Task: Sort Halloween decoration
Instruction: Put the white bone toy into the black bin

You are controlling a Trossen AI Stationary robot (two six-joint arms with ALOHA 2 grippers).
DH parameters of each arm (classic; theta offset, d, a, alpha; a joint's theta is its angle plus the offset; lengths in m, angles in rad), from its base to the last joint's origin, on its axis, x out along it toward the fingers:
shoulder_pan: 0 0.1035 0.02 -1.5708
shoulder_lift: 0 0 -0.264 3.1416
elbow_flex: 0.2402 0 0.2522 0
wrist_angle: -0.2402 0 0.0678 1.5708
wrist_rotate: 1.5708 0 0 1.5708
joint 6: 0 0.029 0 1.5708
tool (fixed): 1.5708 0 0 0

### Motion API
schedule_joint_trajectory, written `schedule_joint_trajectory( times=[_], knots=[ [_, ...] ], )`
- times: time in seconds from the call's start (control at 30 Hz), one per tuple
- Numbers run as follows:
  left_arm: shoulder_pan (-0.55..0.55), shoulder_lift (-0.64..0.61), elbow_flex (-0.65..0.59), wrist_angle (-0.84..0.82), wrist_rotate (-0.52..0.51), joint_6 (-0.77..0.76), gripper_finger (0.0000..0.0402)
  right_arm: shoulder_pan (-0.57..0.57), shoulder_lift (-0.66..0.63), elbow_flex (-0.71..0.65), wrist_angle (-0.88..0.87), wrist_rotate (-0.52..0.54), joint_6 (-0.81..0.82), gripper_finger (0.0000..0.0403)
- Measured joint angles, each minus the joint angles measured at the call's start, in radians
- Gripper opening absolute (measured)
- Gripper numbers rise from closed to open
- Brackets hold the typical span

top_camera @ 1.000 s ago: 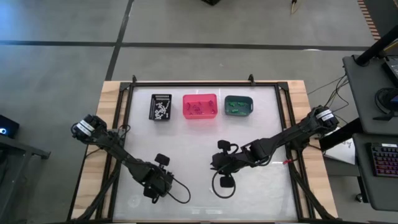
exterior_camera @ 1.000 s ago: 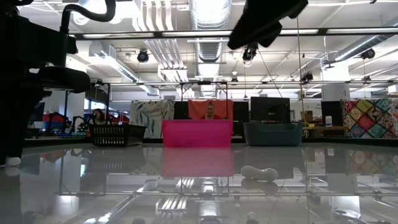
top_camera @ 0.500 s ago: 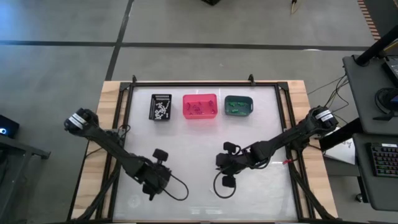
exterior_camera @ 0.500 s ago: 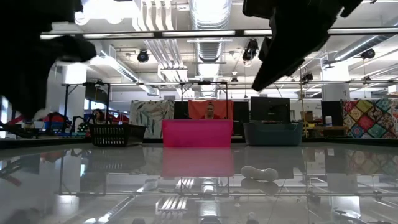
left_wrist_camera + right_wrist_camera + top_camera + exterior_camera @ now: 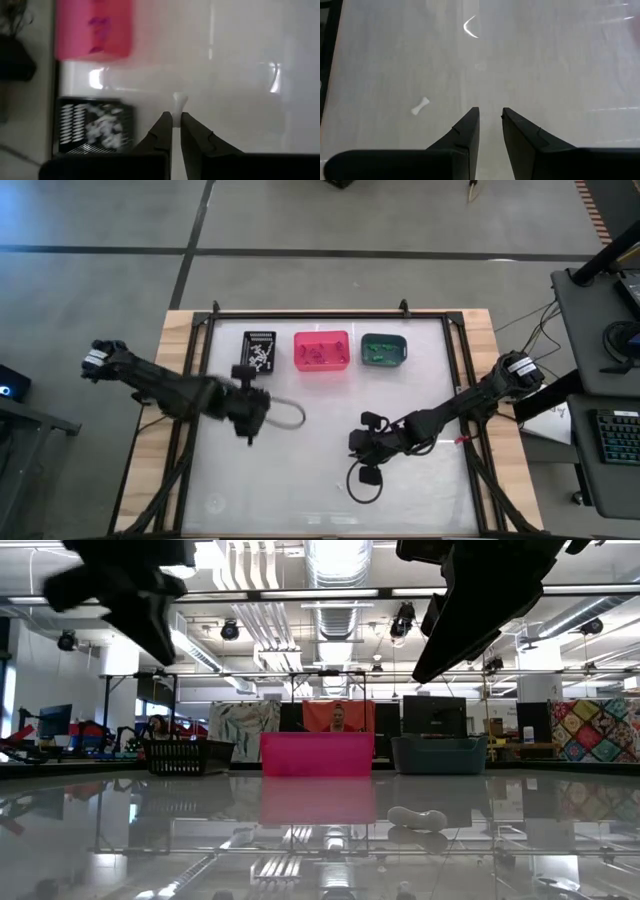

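- Since the earlier frame the left gripper (image 5: 250,412) has swung from the near left of the surface (image 5: 330,480) toward the far side, and now hangs just near of the black bin (image 5: 258,351).
- Its jaws are closed on a small white trinket (image 5: 179,101), which sticks out past the tips.
- White pieces lie in the black bin; the pink bin (image 5: 321,351) holds purple ones and the teal bin (image 5: 384,349) green ones.
- Right gripper (image 5: 362,442) hovers near the middle, hardly moved, jaws parted with nothing between them.
- One white bone-shaped piece (image 5: 420,106) lies on the surface just beside it, probably the pale lump (image 5: 417,817) in the low view.
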Motion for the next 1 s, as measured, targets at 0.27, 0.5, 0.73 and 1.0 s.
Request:
schedule_joint_trajectory(
  times=[0.27,0.5,0.73,1.0],
  knots=[
    [0.375,-0.034,0.000,0.000,0.022,0.187,0.0000,0.000,0.000,0.001,0.001,0.000,-0.001,0.0077],
    [0.690,0.027,0.000,0.059,0.105,0.340,0.0000,0.000,0.000,0.001,0.001,0.000,-0.002,0.0077],
    [0.856,0.130,0.000,0.188,0.242,0.412,0.0004,0.000,0.000,0.001,0.007,0.000,-0.003,0.0077],
    [0.873,0.185,0.000,0.202,0.243,0.419,0.0069,0.000,0.000,0.002,0.008,0.000,0.037,0.0077]
  ],
)
